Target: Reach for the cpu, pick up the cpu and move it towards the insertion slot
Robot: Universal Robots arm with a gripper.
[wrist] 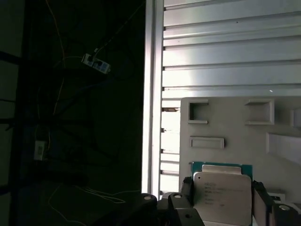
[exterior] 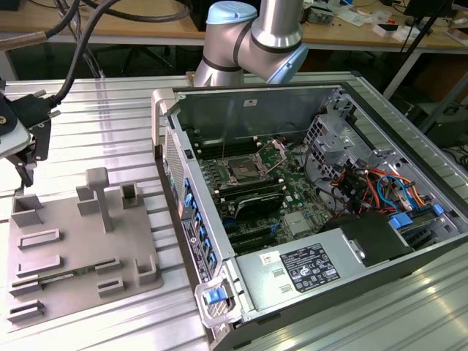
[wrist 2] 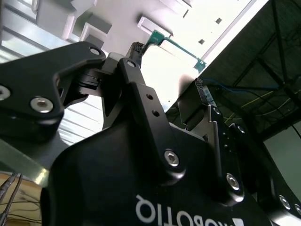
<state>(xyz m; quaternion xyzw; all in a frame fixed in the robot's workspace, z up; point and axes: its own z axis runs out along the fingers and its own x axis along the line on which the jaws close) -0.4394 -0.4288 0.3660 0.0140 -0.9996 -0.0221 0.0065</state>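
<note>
gripper: fingers pressed tight on two sides of the cpu | cpu: right between the fingers, with the gray plate just behind it | insertion slot: far away from the gripper, inside the open computer case

Only the upside-down name ROBOTIQ on the gripper can be read with certainty. Faint grey print lines cross the cpu in the first wrist view. In the exterior view, a black label with tiny white print sits on a silver box.
</note>
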